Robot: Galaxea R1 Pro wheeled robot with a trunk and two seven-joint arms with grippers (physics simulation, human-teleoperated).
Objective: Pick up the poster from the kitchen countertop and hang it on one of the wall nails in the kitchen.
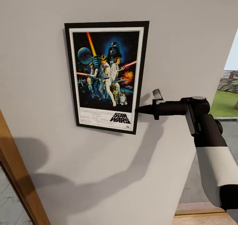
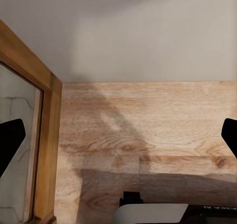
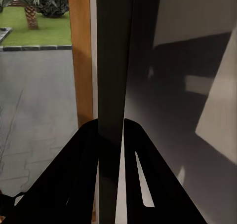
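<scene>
The Star Wars poster (image 1: 105, 74), black-framed with a white border, lies flat against the light-grey wall (image 1: 185, 30), slightly tilted. My right gripper (image 1: 138, 109) is shut on its lower right edge. In the right wrist view the poster (image 3: 114, 51) shows edge-on as a dark strip pinched between the two black fingers (image 3: 79, 155) of the right gripper (image 3: 111, 125). My left gripper (image 2: 118, 140) hangs open over the wooden floor, fingers far apart with nothing between them. The wall nails are hidden, and the kitchen countertop is out of view.
A wooden door frame (image 1: 16, 175) runs up the lower left. At the right the wall ends at an opening onto grey paving and grass (image 1: 228, 102). Wooden flooring (image 2: 148, 130) lies below, next to a wood-framed panel (image 2: 47, 135).
</scene>
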